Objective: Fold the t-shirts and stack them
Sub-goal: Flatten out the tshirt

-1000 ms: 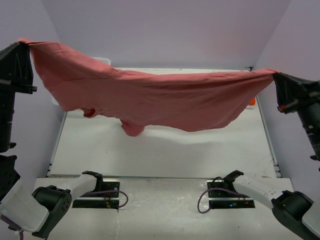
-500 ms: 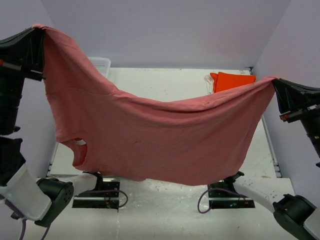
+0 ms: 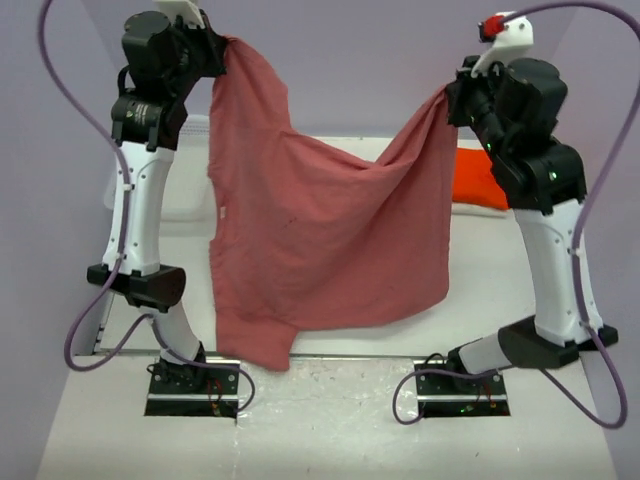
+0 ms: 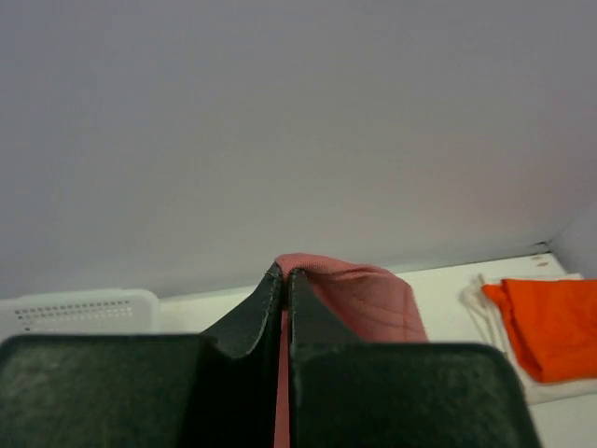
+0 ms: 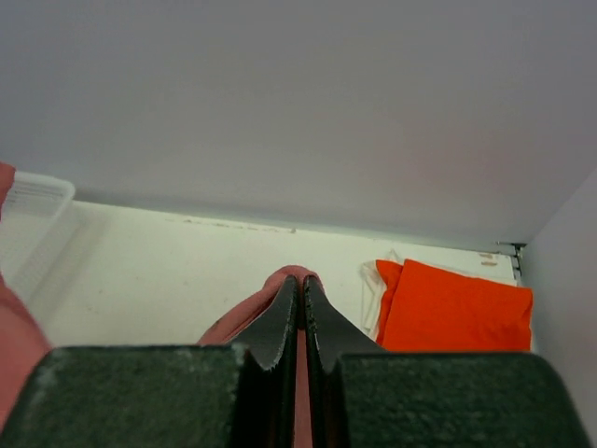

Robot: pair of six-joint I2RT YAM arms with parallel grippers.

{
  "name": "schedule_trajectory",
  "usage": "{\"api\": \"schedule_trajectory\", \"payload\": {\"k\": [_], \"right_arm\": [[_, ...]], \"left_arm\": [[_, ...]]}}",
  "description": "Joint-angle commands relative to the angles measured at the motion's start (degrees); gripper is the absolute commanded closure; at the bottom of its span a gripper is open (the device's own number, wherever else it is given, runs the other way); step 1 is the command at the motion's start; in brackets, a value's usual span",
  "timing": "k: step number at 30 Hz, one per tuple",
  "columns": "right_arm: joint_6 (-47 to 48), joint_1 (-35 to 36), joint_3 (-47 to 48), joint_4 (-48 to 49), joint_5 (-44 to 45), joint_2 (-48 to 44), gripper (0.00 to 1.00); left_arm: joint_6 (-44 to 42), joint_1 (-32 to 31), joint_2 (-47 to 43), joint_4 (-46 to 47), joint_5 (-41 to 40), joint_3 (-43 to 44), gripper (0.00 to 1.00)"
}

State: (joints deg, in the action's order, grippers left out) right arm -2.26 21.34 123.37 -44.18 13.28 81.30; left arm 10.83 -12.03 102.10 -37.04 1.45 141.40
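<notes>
Pale lavender walls close in a white, matte surface (image 3: 490,290). At far left a white plastic mesh basket (image 4: 79,313), round-cornered and finely perforated, sits toward the back.

The left claw (image 3: 222,45), black and wedge-shaped, is raised high. Its jaws are pressed together on a pinch of the dusty rose-red t-shirt (image 3: 320,250). That shirt is soft, thin cloth hanging in the air between the two arms. Its upper edge sags in a V, and the body drapes in loose folds with one rounded flap lowest at the lower left. Whether that flap touches the surface cannot be told.

The right claw (image 3: 455,95), the same pair of black tapering fingers, is clamped on the shirt's other top corner, a little lower than the left.

At far right, toward the back of the surface, a bright orange t-shirt (image 3: 478,178) lies folded into a neat rectangle. It rests on a white t-shirt (image 4: 487,329) whose edge shows beneath it.

Count: three shirts, two claws, one basket.
</notes>
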Motion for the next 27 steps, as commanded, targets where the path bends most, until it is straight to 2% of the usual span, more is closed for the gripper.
{"api": "schedule_trajectory", "payload": {"k": [1,6,11,19,27], "right_arm": [[1.82,-2.62,5.81,4.45,-1.94,4.12,1.00],[3.92,-5.08,10.83,4.46,-3.17,11.06,1.00],[4.46,-5.44,9.88,3.93,-2.47,9.94,1.00],[0.96,-4.91,3.37,0.77,-3.96,-2.96,1.00],[-2.57,-2.45,1.44,-4.94,-8.35,-15.63,1.00]], "left_arm": [[-3.80,1.48,-0.33,6.18,-3.73,2.74,1.00],[-4.24,5.61,1.43,8.30,-2.60,4.49,1.00],[-4.33,6.58,-1.90,8.91,-1.81,2.48,1.00],[-2.40,6.50,-11.13,5.23,0.21,0.37,1.00],[0.15,6.50,-27.03,1.79,4.25,-2.18,1.00]]}}
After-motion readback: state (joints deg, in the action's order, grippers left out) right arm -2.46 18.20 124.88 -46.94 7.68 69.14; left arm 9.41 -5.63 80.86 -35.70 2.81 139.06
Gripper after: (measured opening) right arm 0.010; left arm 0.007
